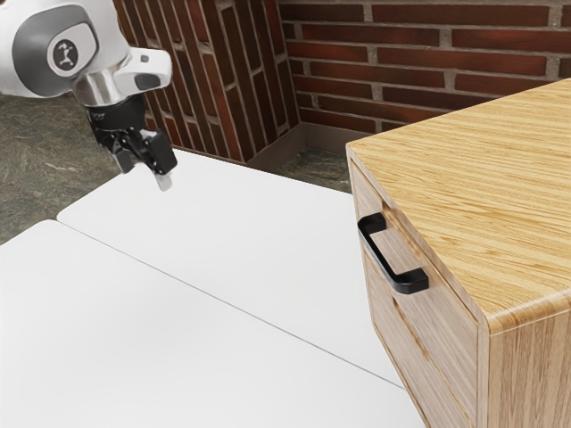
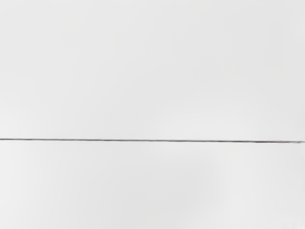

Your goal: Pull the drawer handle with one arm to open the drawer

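Observation:
A light wooden cabinet (image 1: pixel 482 205) stands on the white table at the exterior view's right. Its top drawer front (image 1: pixel 412 308) sits flush with the cabinet body and carries a black bar handle (image 1: pixel 391 255). My black gripper (image 1: pixel 150 169) hangs above the table at the exterior view's upper left, far from the handle, pointing down. Its fingers stand apart with nothing between them. In the wrist view the white tabletop (image 2: pixel 152 71) lies below my hand, crossed by a thin dark seam (image 2: pixel 152 140).
The table is two white slabs (image 1: pixel 223 232) joined by a seam (image 1: pixel 223 299) running toward the cabinet. A second drawer front (image 1: pixel 419 374) sits below the first. A red brick wall (image 1: pixel 401 53) rises behind; rough ground (image 1: pixel 36 169) lies past the table's edge.

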`<action>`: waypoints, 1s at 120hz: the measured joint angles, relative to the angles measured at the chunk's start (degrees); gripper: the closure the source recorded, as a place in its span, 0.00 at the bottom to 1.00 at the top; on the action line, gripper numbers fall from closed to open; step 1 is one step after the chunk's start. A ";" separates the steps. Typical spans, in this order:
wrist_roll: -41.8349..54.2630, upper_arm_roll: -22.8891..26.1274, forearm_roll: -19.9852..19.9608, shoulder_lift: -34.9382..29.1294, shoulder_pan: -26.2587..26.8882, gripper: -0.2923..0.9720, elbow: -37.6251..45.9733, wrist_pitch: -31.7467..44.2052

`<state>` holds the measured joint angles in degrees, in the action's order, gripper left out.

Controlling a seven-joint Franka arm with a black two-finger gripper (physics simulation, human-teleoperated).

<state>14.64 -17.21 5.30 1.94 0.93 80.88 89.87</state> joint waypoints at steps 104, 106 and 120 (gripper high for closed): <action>5.40 -0.34 -8.07 -5.59 -0.05 0.23 -9.14 -8.65; 5.46 -0.30 -8.36 -5.62 -0.08 0.23 -9.21 -8.86; 5.43 0.32 -5.75 -9.13 4.28 0.23 -1.31 -8.86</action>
<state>20.07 -16.90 -0.45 -7.19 5.21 79.57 81.02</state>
